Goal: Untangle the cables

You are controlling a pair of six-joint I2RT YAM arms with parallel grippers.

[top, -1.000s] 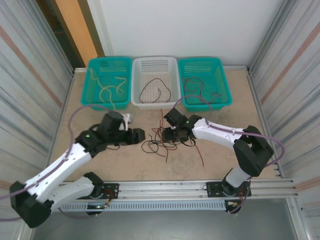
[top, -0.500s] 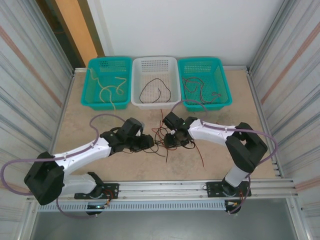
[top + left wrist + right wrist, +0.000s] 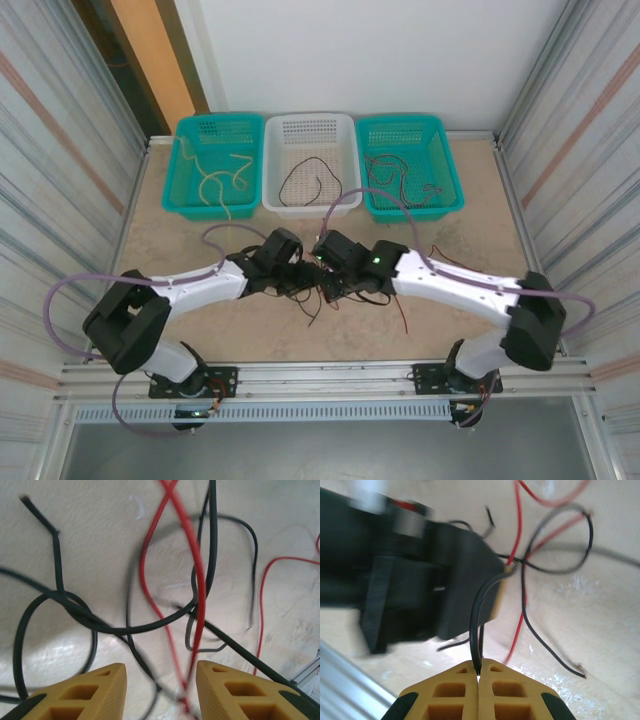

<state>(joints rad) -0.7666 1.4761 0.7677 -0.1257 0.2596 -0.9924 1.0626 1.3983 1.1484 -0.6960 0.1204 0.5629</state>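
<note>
In the last second my left arm has swung toward three o'clock and my right toward nine. Both claws now meet over the tangle of red and black cables at the centre of the table: the left gripper is partly open with strands between its fingers, and the right gripper is pinched on a black cable, so I judge a pull-apart is being set up. Along the far edge, the left teal basket at eleven o'clock holds pale yellow cables, the white basket at twelve holds a single black wire, and the right teal basket at one o'clock holds thin dark wires.
</note>
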